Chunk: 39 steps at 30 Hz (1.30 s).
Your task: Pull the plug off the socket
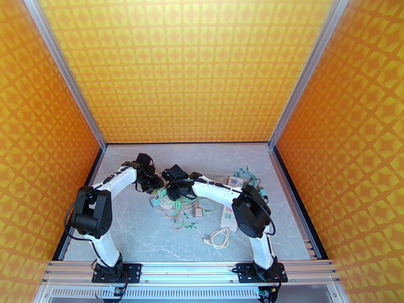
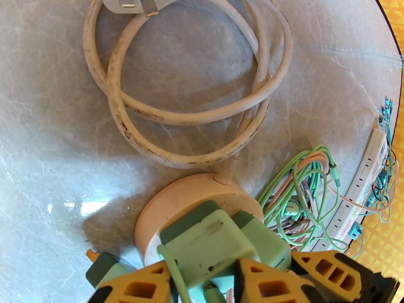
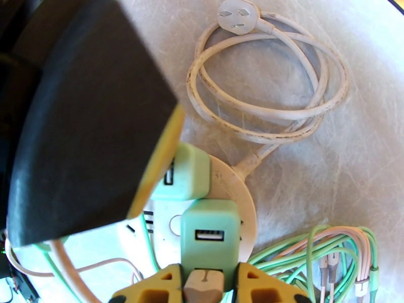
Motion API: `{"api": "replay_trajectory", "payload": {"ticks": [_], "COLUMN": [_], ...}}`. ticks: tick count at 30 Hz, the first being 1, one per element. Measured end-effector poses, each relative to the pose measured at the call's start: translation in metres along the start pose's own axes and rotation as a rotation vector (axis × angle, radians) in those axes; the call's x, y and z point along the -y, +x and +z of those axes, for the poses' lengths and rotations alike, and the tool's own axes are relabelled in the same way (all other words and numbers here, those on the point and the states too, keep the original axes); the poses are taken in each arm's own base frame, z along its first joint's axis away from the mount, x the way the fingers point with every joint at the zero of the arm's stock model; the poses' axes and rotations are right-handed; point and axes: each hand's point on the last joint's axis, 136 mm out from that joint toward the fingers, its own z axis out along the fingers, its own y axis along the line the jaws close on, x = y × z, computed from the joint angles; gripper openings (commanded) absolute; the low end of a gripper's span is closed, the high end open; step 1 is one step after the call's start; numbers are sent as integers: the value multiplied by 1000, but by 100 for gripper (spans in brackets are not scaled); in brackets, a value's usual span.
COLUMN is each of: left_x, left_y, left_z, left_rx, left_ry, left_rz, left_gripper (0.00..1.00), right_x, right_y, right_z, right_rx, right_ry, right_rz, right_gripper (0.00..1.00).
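Left end effector (image 2: 202, 286) pinches one green plug (image 2: 207, 243), and right end effector (image 3: 204, 286) pinches another plug (image 3: 209, 233), both seated in the round socket (image 2: 171, 203). Next move: pull straight off.

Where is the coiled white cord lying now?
In the left wrist view the coiled white cord lies on the table just beyond the round socket, left of the green cable tangle.

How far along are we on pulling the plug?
Done: nothing yet. The mint-green cube plug with a USB port sits seated in the round white socket. In hand: the right gripper flanks it with its jaws, and the left gripper flanks a neighbouring mint-green cube plug. Left: pull it free.
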Motion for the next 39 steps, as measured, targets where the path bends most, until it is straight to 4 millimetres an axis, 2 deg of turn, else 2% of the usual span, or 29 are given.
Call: {"api": "replay_trajectory", "payload": {"ticks": [7,15,21,26,29,31,33,35,39], "left_x": [-2,-3,-2,0,0,0,1,0,1], "left_y": [-1,-1,1,-1,-2,-2,-3,-3,-3], "left_z": [-1,-1,0,1,1,1,1,2,2], "left_rx": [5,12,17,31,34,36,37,36,35], "left_ry": [6,13,16,19,21,21,22,22,22], "left_rz": [-13,-14,-5,3,5,6,6,6,7], "left_gripper": [30,30,30,30,30,30,30,30,30], "right_x": [-8,-5,12,27,29,28,23,17,11], "right_y": [-2,-3,-1,-8,-8,-8,-7,-6,-4], "right_z": [-3,-4,-6,-15,-15,-15,-15,-15,-14], "right_rx": [20,26,17,33,32,32,28,27,24], "right_ry": [90,123,58,35,29,28,24,17,4], "right_rz": [-35,-32,20,59,64,58,45,34,23], "right_gripper": [23,21,21,22,22,25,35,41,46]}}
